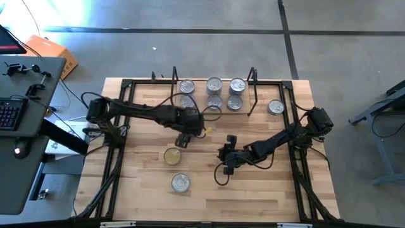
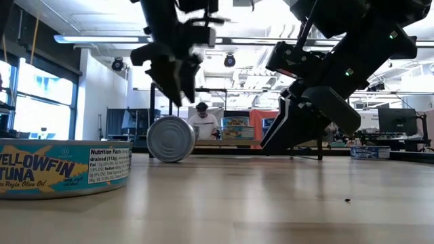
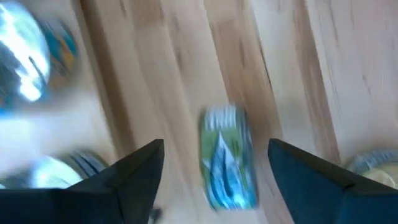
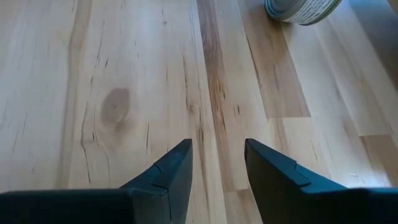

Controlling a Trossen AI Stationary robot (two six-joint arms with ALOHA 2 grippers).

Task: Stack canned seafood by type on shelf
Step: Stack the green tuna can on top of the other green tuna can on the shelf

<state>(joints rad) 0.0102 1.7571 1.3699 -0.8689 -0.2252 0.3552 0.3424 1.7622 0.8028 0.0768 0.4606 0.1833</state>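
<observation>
A tin with a blue-green label (image 3: 227, 167) stands on its edge on the table, its round silver face (image 2: 171, 139) toward the near side. My left gripper (image 1: 183, 138) hovers open just above it, a finger to either side and clear of it. My right gripper (image 1: 226, 161) waits low over bare wood at mid-table, its fingers (image 4: 217, 168) apart with nothing between them. Several silver-lidded tins (image 1: 214, 85) sit on the shelf (image 1: 253, 95) at the far edge. A gold-lidded tin (image 1: 172, 155) and a silver-lidded one (image 1: 180, 183) lie flat nearer the front.
One more silver-lidded tin (image 1: 276, 107) sits outside the shelf's right end frame. A "Yellowfin Tuna" tin (image 2: 64, 169) lies close to the low camera. The table's black frame rails (image 1: 297, 158) run along both sides. Bare wood lies between the two grippers.
</observation>
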